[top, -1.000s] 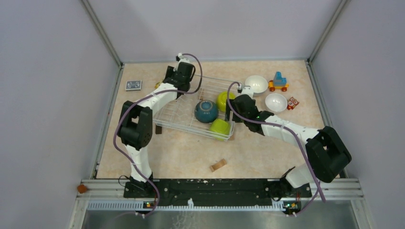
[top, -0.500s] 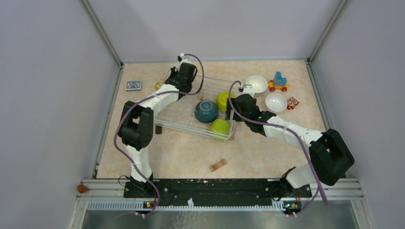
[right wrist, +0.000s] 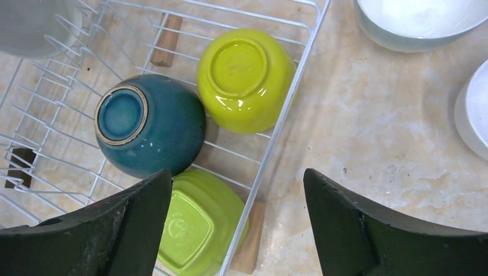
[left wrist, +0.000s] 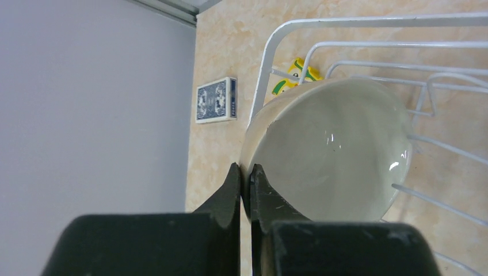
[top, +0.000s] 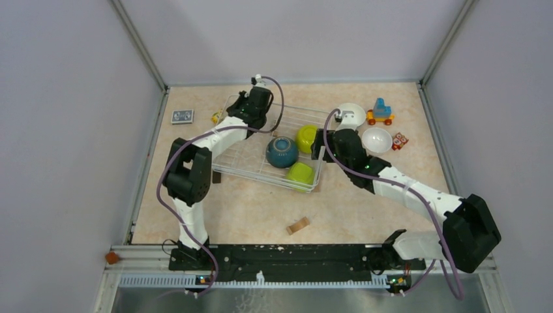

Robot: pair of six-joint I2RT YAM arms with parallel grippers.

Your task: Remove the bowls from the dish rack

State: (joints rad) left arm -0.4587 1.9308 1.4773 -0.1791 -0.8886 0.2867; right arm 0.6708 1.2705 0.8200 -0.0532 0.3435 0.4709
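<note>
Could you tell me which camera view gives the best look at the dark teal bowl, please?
The right wrist view: the dark teal bowl is left of centre in the frame, lying upside down in the dish rack with its foot ring up. The top external view shows it small, from above. The left wrist view misses it.

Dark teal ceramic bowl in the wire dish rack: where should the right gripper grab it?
Probably the raised foot from straight above. The dark teal ceramic bowl sits upside down, rim down in the white wire dish rack; the far lime green bowl and near lime green bowl crowd its right side. The right gripper is open nearby.
</note>
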